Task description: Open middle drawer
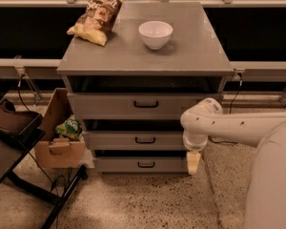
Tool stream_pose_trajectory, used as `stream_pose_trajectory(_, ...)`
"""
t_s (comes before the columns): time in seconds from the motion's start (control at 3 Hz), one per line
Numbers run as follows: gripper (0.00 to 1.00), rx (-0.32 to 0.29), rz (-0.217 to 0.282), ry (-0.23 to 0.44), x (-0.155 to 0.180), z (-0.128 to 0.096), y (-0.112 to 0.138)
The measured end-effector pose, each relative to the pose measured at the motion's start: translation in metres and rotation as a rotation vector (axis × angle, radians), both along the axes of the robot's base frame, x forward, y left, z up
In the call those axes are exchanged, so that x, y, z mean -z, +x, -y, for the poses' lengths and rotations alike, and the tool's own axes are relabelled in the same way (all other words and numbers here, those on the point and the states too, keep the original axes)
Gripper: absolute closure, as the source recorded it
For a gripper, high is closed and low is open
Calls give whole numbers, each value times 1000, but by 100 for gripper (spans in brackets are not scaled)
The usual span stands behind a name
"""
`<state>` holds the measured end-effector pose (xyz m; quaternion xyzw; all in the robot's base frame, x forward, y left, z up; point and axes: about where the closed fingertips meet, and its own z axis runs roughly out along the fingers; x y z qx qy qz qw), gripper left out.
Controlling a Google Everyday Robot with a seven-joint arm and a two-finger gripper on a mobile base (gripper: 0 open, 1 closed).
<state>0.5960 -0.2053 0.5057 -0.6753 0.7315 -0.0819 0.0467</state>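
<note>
Far left on the floor, a cardboard box [57, 144] beside the grey cabinet [143, 71]. Up top, a chip bag [97, 20], then a white bowl [155, 34]. Centre: the middle drawer [114, 140], second of three, apparently shut, black bar handle [145, 140] untouched. Right: the gripper [193, 162] hanging low by the cabinet's right corner, level with the bottom drawer [119, 164]; spread or pressed together, cannot tell. Likely risks: catching the wrong handle, or clipping that corner.

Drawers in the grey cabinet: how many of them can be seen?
3, stacked: the top drawer under the tabletop, the middle drawer below it, the bottom drawer under that. The hand hangs by the bottom drawer's right end; none seems hidden.
</note>
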Motion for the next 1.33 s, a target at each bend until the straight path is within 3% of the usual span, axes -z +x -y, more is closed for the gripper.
stream_pose_trajectory(0.33, 0, -32, 30, 17, 18, 6, 34)
stream_pose_trajectory(1.0, 0, -30, 33, 55, 50, 6, 70)
stream_pose_trajectory(1.33, 15, -2, 12, 91, 71, 6, 77)
